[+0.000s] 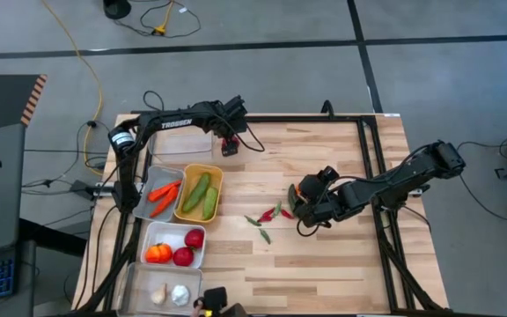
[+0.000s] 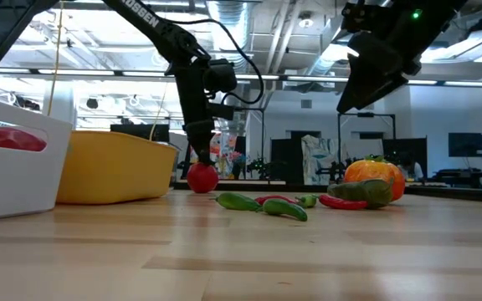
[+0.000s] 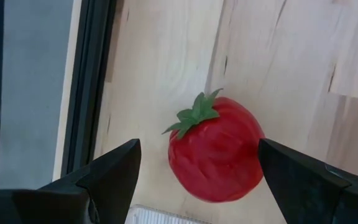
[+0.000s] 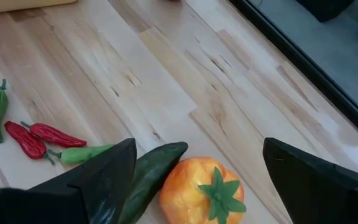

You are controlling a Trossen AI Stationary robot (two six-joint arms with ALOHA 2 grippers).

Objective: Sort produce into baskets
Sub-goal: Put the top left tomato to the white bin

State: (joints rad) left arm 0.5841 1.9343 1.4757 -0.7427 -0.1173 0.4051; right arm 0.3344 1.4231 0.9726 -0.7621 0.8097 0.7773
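Currently, two pieces of produce are being approached at the same time. The left gripper (image 3: 194,171) is held with wide open fingers on both sides of a red plastic tomato with a green leaf top (image 3: 215,148), which lies on the wooden table (image 1: 324,264) near its far edge, just beside the clear plastic basket (image 1: 192,143). Nothing is gripped yet.

The right gripper (image 4: 194,171) is also opened wide and is placed above an orange-yellow toy pepper (image 4: 201,186) and a dark green toy cucumber (image 4: 151,171), which touch each other. The small red and green chillies (image 1: 267,218) are scattered between these two and the yellow basket (image 1: 199,192), which already carries two cucumbers.

For a good grasp, the left fingers should be lowered until the tomato's widest part is between them, and closed gently, because a round body may roll away. On the right side, only one item should be taken, so the fingers must be centred on the pepper alone.
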